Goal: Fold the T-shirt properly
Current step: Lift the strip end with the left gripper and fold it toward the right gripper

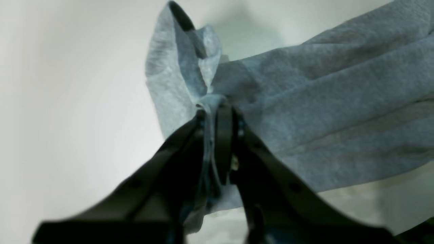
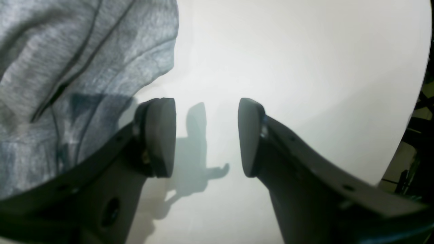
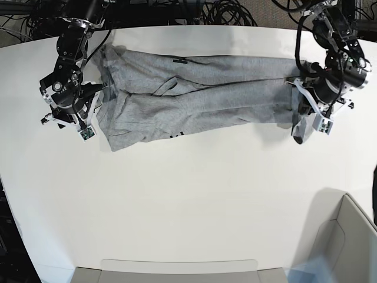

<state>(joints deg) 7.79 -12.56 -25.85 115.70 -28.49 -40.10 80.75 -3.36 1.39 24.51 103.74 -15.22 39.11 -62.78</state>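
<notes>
The heather-grey T-shirt (image 3: 194,97) lies bunched and stretched out lengthwise across the far side of the white table. My left gripper (image 1: 218,110) is shut on a gathered fold at one end of the T-shirt (image 1: 322,112), and a loose flap stands up past the fingertips. In the base view this left gripper (image 3: 303,121) is at the right end of the cloth, where a small corner hangs down. My right gripper (image 2: 206,135) is open above bare table with nothing between its fingers. The T-shirt (image 2: 67,67) lies just beside its left finger. In the base view the right gripper (image 3: 82,121) is at the shirt's left end.
The white table (image 3: 194,200) has a curved edge near the right gripper (image 2: 407,142). A grey bin (image 3: 347,247) stands at the front right corner and a flat grey tray (image 3: 177,271) along the front edge. Black cables (image 3: 218,12) lie behind the table.
</notes>
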